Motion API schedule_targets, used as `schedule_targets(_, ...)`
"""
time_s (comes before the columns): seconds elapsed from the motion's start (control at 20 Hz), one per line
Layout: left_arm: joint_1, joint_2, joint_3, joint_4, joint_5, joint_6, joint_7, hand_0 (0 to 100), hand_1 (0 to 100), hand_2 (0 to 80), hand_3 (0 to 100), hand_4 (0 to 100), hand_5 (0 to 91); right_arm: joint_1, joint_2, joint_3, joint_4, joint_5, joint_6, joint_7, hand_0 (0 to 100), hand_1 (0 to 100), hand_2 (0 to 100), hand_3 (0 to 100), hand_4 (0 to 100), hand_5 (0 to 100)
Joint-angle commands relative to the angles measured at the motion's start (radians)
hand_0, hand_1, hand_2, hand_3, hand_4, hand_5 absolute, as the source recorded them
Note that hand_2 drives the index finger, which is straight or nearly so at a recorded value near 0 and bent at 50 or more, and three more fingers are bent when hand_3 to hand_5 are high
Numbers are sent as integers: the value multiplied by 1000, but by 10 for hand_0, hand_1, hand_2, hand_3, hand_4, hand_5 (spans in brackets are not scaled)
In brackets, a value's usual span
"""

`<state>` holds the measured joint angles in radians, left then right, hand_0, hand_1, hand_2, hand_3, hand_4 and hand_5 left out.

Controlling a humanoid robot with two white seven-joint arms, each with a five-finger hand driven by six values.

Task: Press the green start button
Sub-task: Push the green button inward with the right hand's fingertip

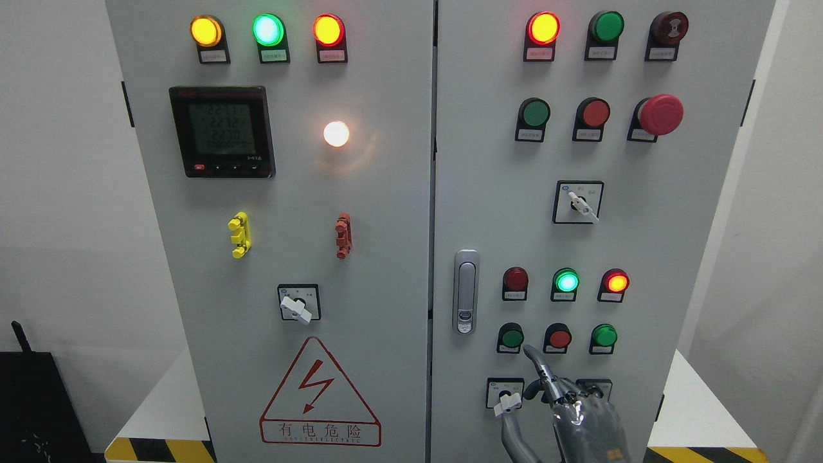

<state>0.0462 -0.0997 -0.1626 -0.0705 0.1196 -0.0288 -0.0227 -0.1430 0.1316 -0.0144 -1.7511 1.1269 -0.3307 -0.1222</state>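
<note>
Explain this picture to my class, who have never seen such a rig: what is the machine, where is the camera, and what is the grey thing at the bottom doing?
The picture comes from a camera on a humanoid robot's head, facing a grey electrical cabinet with two doors. The doors carry lamps, push buttons, rotary switches, a digital meter and a lightning warning sign. The grey thing is the robot's right hand, coming in from the bottom edge. It holds nothing. One finger points up, its tip just below the lowest button row, between a green button and a red button. The left hand is out of view.
</note>
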Motion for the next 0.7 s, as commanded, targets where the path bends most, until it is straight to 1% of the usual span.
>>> schedule_targets(0.0,1,0,0,0,0,0,0,120,556,0,0,0,0,-27,0,-10,80,1,1,-4,595,349,0,572,642,713)
schedule_targets(0.2,0,0,0,0,0,0,0,120,556,0,0,0,0,-52,0,-13,108,1,1,-4,598,349,0,574,642,713)
schedule_targets(0.65,0,0,0,0,0,0,0,120,556,0,0,0,0,-75,0,-18,150,1,1,-5,603,350,0,576,644,712)
